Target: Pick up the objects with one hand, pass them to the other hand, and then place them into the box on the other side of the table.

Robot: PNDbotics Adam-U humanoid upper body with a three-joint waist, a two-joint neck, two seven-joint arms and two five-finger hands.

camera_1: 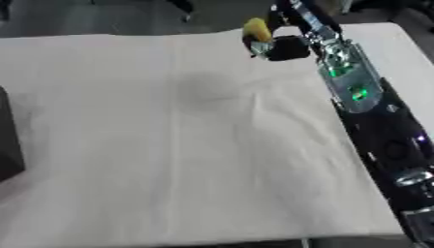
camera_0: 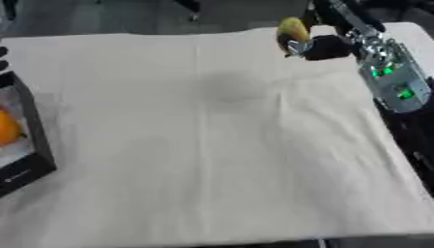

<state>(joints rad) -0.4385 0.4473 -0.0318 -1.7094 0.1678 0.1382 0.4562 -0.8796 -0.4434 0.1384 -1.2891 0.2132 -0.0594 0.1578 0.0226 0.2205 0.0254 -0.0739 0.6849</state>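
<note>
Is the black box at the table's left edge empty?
No. The black box holds an orange round object, visible inside it in the left eye view.

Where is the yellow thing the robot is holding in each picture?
Left eye view: the yellow thing is near the top, right of the middle, in the right hand.
Right eye view: the yellow thing is near the top, just right of the middle, in the same hand.
Shared landmark: the green lights on the right arm, just below and to the right of it.
</note>
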